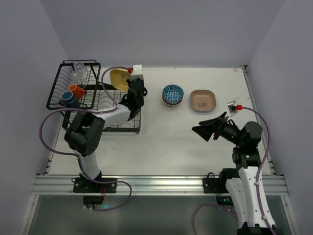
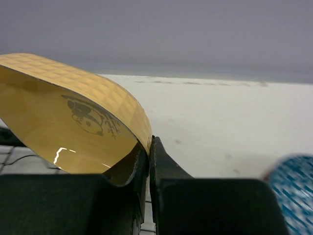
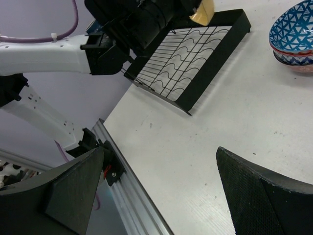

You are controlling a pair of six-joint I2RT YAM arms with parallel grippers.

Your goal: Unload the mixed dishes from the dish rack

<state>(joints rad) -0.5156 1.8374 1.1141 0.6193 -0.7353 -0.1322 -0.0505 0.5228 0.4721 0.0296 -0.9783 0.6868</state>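
Note:
My left gripper point(image 1: 131, 87) is shut on the rim of the yellow plate point(image 1: 119, 78), which stands on edge above the far end of the dish rack's flat tray point(image 1: 123, 117). In the left wrist view the black fingers point(image 2: 161, 161) pinch the plate's point(image 2: 73, 122) lower rim. The raised basket point(image 1: 55, 90) holds an orange mug point(image 1: 77, 90), a dark mug point(image 1: 68, 100) and clear glasses point(image 1: 78, 74). My right gripper point(image 1: 210, 128) hangs open over bare table, with nothing between its fingers point(image 3: 264, 196).
A blue-white bowl point(image 1: 172, 94) stacked on another bowl and a tan plate point(image 1: 203, 100) sit on the table right of the rack. The bowl stack point(image 3: 293, 29) and rack tray point(image 3: 195, 54) show in the right wrist view. An aluminium rail point(image 1: 156, 185) runs along the near edge.

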